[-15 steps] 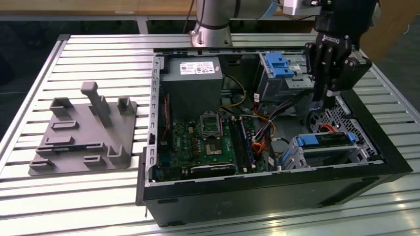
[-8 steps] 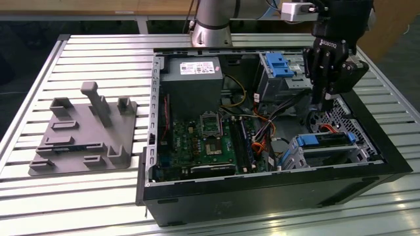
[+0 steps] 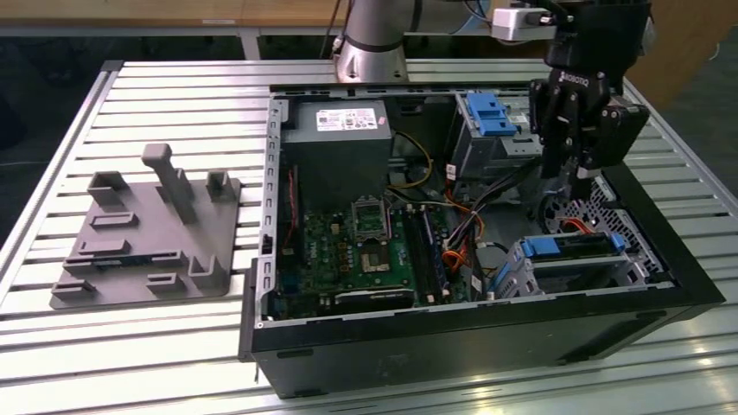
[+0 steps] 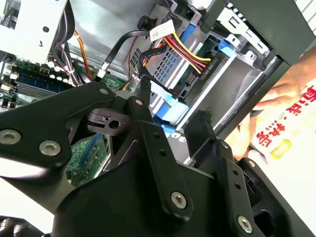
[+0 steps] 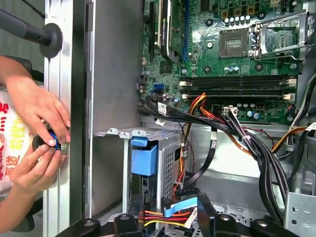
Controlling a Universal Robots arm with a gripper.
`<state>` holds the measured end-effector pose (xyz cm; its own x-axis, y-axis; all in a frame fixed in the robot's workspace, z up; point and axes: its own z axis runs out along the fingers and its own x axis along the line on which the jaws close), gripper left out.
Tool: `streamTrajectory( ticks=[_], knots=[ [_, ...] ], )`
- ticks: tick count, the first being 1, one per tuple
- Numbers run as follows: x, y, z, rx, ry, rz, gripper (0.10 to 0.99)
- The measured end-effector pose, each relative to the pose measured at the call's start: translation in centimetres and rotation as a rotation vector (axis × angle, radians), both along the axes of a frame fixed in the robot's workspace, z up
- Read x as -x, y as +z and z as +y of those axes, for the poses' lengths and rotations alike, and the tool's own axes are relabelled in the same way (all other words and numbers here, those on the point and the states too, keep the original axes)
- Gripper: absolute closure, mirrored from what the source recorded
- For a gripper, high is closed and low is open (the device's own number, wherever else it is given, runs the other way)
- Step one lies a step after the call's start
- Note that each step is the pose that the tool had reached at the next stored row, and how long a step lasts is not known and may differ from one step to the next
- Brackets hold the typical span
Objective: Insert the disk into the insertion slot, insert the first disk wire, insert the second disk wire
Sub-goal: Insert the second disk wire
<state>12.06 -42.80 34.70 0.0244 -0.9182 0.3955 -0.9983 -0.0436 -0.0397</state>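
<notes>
In the exterior view the tool, jaws apart and empty, hovers with the disk, seated in the insertion slot, at six o'clock.

Blue-framed disk, green motherboard

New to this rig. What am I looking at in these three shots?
One robot arm works over an open computer case on a slatted metal table. The exterior view looks on from off the arm; both wrist views ride on the arm and look into the case. A grey fixture lies at the exterior view's left. The disk sits in the insertion slot. The gripper hangs above it, beside coloured wires. A person's hands are beside the case.
</notes>
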Motion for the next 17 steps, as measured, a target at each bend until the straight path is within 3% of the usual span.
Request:
streamTrajectory(
  ticks=[3,7,17],
  knots=[
    [-0.22,-0.35,0.00,0.001,0.000,0.0005,0.533],
    [-0.64,-0.53,0.01,0.010,0.000,0.0056,0.533],
    [-0.65,-1.12,0.32,0.082,0.000,0.0068,0.549]
  ],
)
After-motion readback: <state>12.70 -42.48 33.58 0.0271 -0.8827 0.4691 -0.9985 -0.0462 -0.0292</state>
